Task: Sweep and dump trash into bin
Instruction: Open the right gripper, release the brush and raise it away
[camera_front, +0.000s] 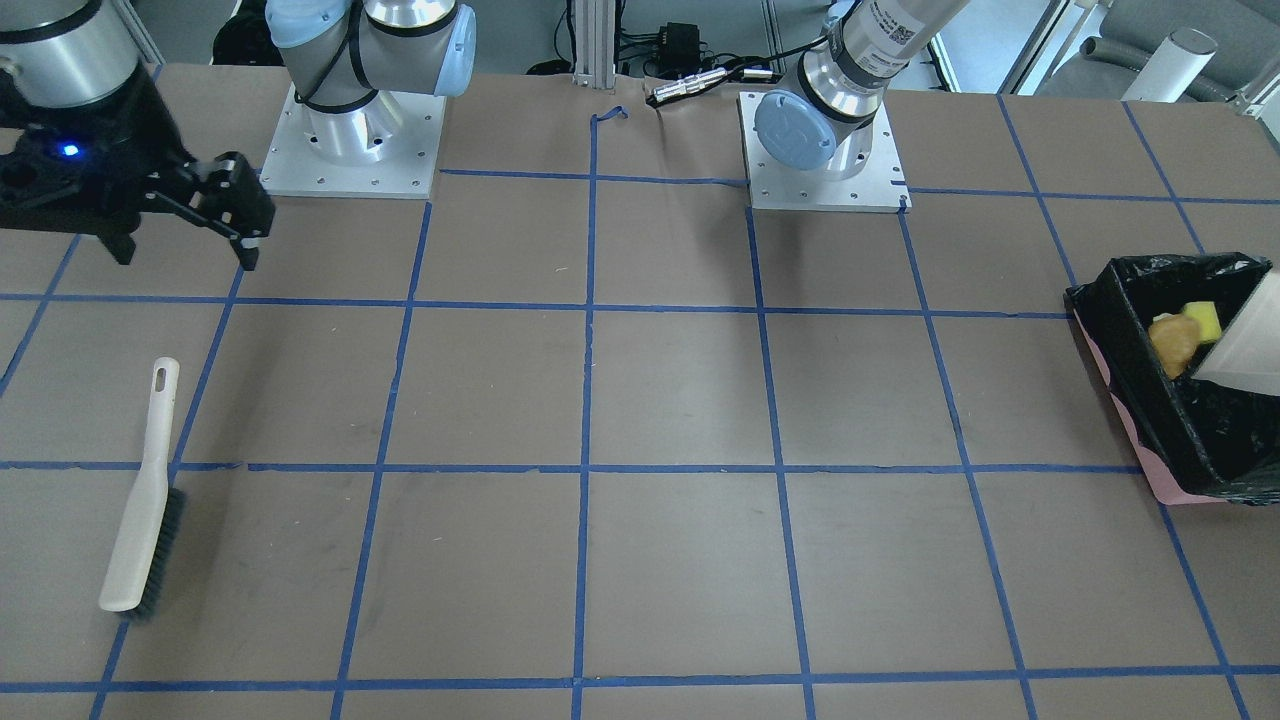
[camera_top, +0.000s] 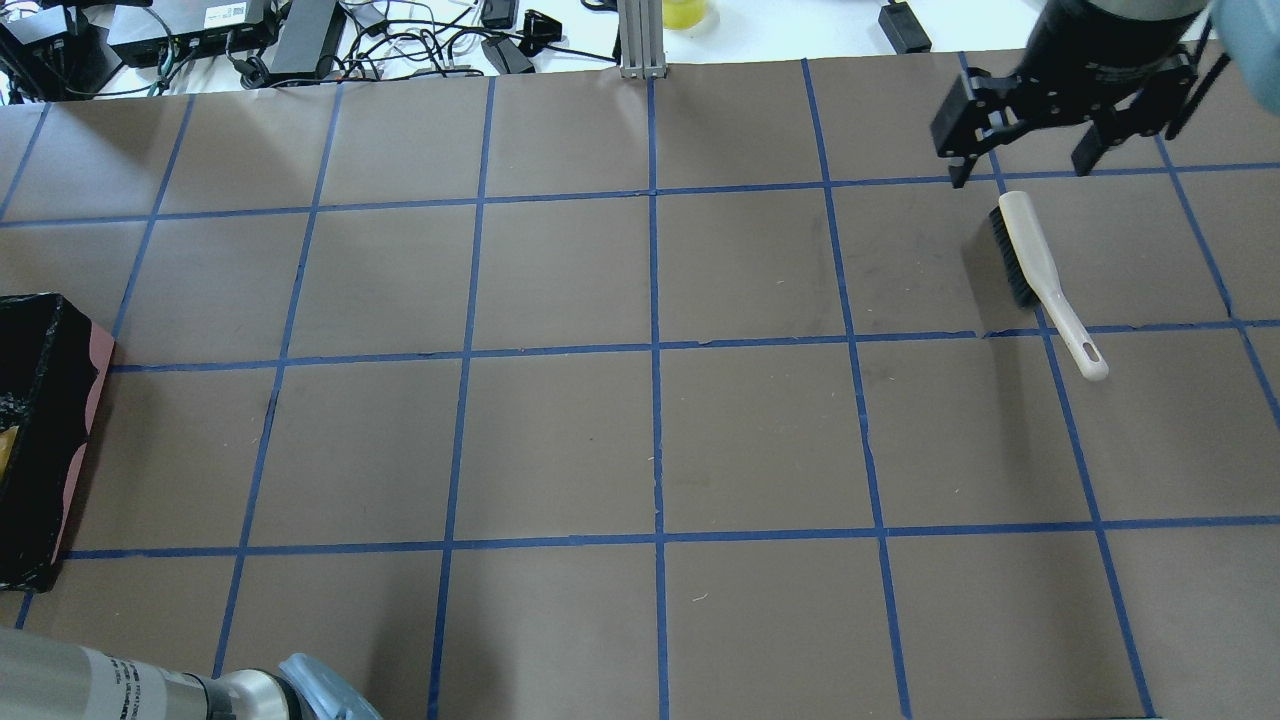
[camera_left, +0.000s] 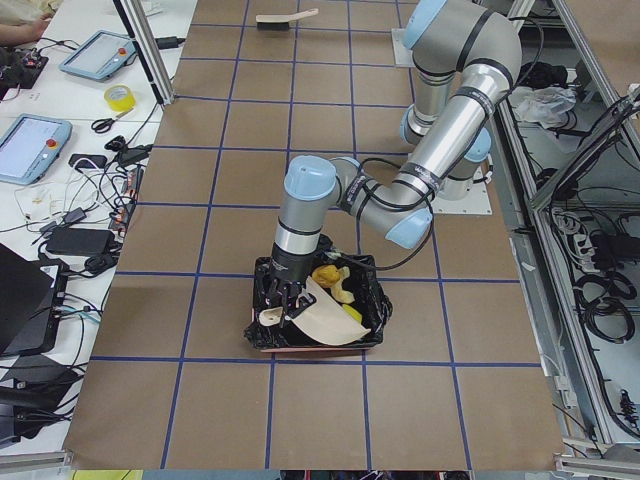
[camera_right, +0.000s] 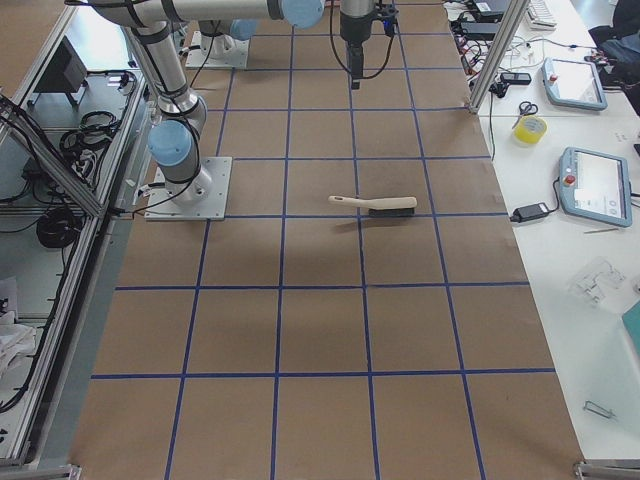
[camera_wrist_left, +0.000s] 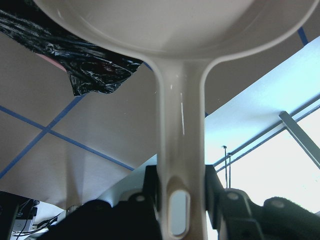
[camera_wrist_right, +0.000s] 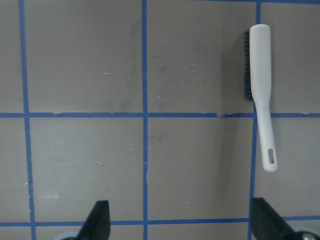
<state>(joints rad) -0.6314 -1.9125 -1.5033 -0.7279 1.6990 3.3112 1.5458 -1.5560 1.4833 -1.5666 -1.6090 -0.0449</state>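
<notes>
The bin (camera_front: 1130, 400), pink with a black bag liner, stands at the table's end on my left side. Trash lies inside it: a golden-brown lump (camera_front: 1172, 342) and a yellow sponge (camera_front: 1203, 320). My left gripper (camera_wrist_left: 180, 200) is shut on the handle of the beige dustpan (camera_wrist_left: 180, 125). The dustpan (camera_left: 325, 320) is tilted mouth-down over the bin (camera_left: 262, 340). My right gripper (camera_top: 1020, 165) hangs open and empty above the table, near the handle of the brush (camera_top: 1040, 275). That brush (camera_wrist_right: 262, 85) lies flat on the table.
Blue tape lines divide the brown table (camera_front: 680, 400) into squares. The two arm bases (camera_front: 350, 150) sit at the robot's edge. Cables and boxes (camera_top: 300, 40) lie past the far edge. Tablets and tape (camera_right: 590, 180) rest on a side bench.
</notes>
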